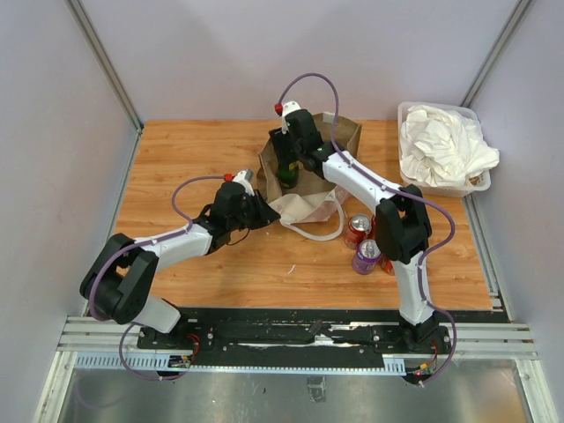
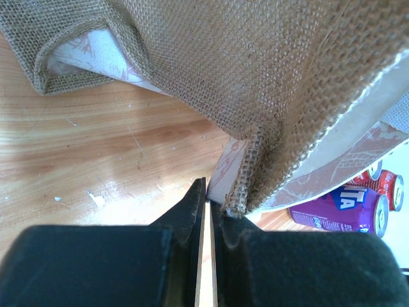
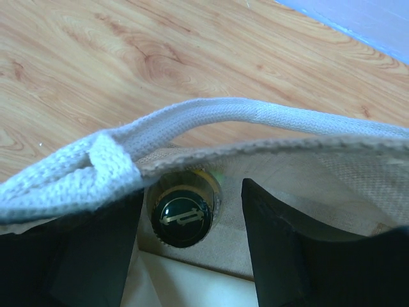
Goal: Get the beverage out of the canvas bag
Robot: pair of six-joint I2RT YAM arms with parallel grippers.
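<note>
The beverage bottle (image 3: 182, 217) stands upright inside the canvas bag (image 1: 346, 132), mid-table (image 1: 194, 150). The right pincer (image 3: 192, 193) is spread wide around its cap, not clamped. The left pincer (image 2: 208, 190), closed to a slit, pinches the bag's lower edge. Three cans (image 1: 363, 243) lie near the bag.

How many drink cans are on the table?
3: a red can beside the canvas bag; a purple can nearer the arm bases; another red can beside the purple one. The right arm may hide more.

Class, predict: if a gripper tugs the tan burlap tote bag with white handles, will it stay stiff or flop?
Probably floppy: the tan burlap tote bag folds and sags, and its white woven handle lies limp. It would likely slide on the smooth wooden table.
</note>
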